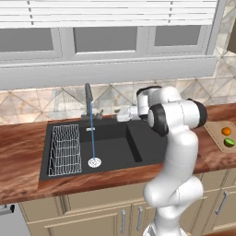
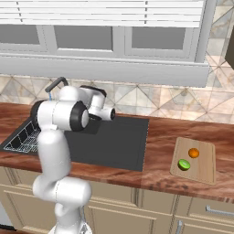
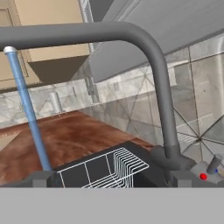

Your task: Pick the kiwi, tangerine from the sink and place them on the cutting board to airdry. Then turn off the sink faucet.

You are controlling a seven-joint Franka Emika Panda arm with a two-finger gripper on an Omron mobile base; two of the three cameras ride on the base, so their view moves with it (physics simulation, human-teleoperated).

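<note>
The tangerine (image 1: 226,131) (image 2: 194,153) and the kiwi (image 1: 229,142) (image 2: 184,164) lie side by side on the tan cutting board (image 1: 216,129) (image 2: 201,171), on the counter right of the black sink (image 1: 115,145) (image 2: 119,141). The dark grey sink faucet (image 1: 87,99) (image 3: 159,74) stands at the sink's back edge, and a blue stream of water (image 1: 92,133) (image 3: 26,109) runs from its spout to the drain (image 1: 94,162). My gripper (image 1: 119,114) (image 3: 111,179) hovers over the sink's back edge, just right of the faucet and pointing at it. It is open and holds nothing.
A wire rack (image 1: 64,150) (image 3: 109,168) sits in the sink's left basin. In the hand view the faucet's small side handle (image 3: 214,164) with a red dot shows at the lower right. The tiled wall and window sill rise close behind the faucet.
</note>
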